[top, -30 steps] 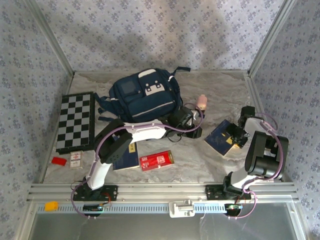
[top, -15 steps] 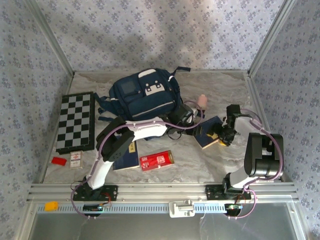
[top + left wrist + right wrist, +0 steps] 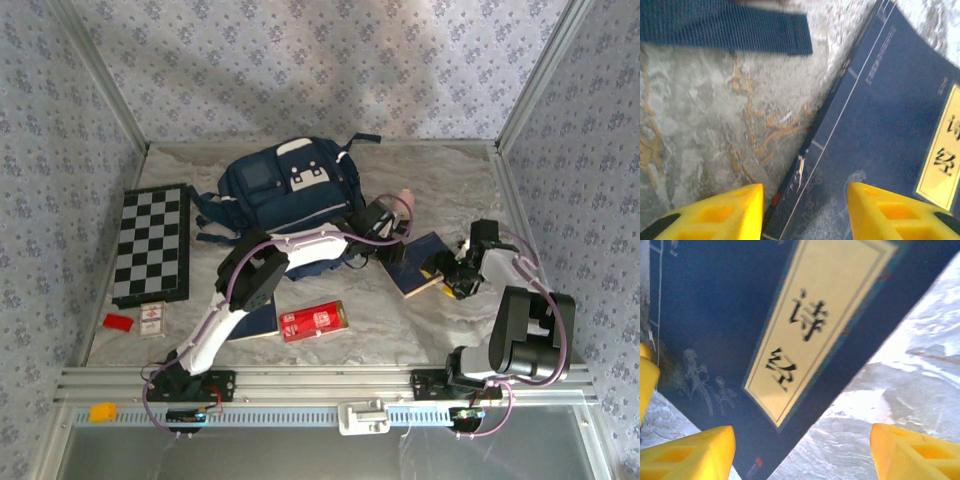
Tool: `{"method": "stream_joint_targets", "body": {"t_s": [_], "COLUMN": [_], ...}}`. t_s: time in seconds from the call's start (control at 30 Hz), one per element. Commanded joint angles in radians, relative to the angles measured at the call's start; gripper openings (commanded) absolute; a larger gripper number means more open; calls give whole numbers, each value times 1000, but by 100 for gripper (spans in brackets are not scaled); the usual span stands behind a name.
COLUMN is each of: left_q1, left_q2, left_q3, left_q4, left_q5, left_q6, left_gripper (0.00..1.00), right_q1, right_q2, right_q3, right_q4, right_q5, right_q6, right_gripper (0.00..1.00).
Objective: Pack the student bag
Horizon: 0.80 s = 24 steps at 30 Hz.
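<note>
Student bag (image 3: 290, 195) beside left jaws, away from right jaws, both spread over book (image 3: 422, 260)

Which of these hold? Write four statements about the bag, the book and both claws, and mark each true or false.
1. The chessboard lies left of the student bag. True.
2. The red box is inside the bag. False: it lies on the table, nearer the arm bases than the bag.
3. The right claw is open above the dark blue book. True.
4. The left claw is shut on a strap. False: it is open, and the strap lies apart from it.
</note>
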Motion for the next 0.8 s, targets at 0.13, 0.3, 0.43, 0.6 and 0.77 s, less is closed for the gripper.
{"method": "stream_joint_targets", "body": {"t_s": [0.13, 0.3, 0.43, 0.6, 0.77], "left_q1": [-67, -124, -115, -72, -57], "left_q2": [-50, -169, -185, -143, -83], "left_q3": [-58, -196, -189, -133, -81], "left_q4": [-57, 16, 34, 3, 24], "left_q5": [121, 70, 17, -71, -21], "left_q6": [-73, -158, -179, -206, -204], "left_gripper": [42, 40, 40, 39, 39], "right_q1": [-62, -81, -107, -107, -113], "right_q2": [-14, -8, -3, -3, 24], "right_q3": [-6, 22, 52, 34, 20], "right_q4": [21, 6, -66, -58, -55], "right_q5": [-63, -111, -83, -51, -15], "right_q6": [-17, -46, -74, -46, -56], "right_gripper": [73, 75, 76, 78, 76]}}
